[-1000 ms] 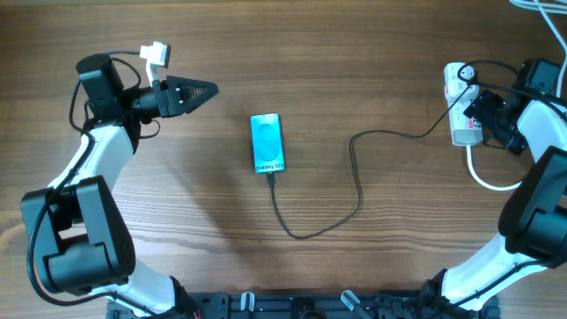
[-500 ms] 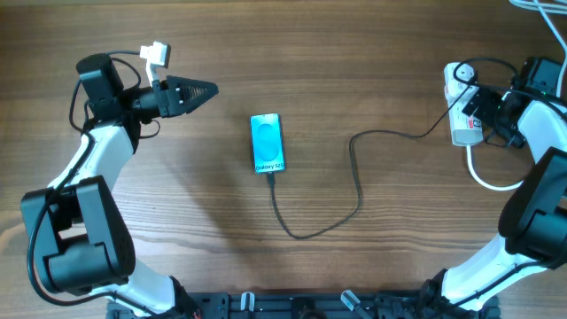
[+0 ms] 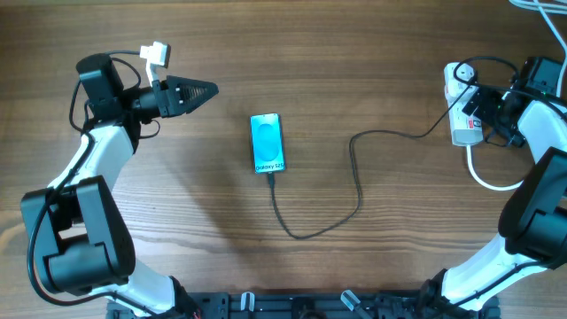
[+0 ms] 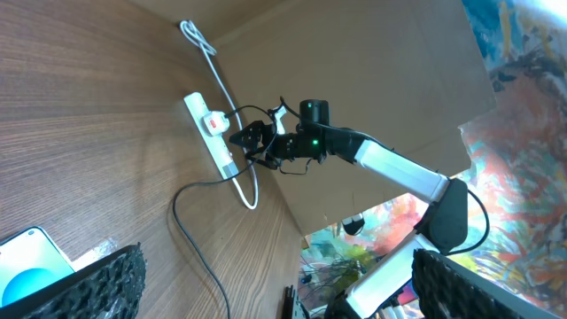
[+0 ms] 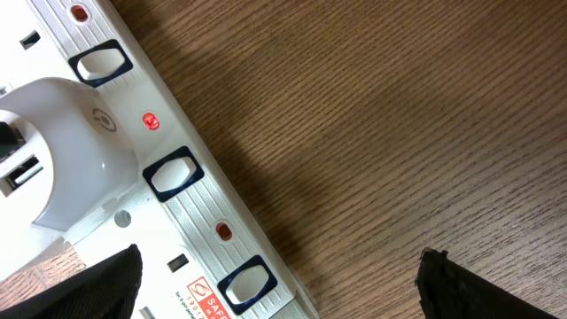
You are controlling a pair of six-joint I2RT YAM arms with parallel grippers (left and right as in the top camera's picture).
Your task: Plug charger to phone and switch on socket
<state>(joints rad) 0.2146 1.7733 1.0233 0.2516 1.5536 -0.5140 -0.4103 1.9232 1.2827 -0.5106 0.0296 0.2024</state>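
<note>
The phone lies flat mid-table with its teal screen up; a corner also shows in the left wrist view. The thin black charger cable meets the phone's near edge, loops across the table and runs to the white socket at far right. My right gripper is open and hovers right over the socket. In the right wrist view the socket shows rocker switches, two unlit red lamps and a white adapter. My left gripper is open and empty, left of the phone.
A thick white cord curves from the socket toward my right arm. Another white cord lies at the back right corner. A cardboard wall stands behind the table's far edge.
My right gripper has shifted slightly along the socket. The left arm, phone and cable have not moved.
</note>
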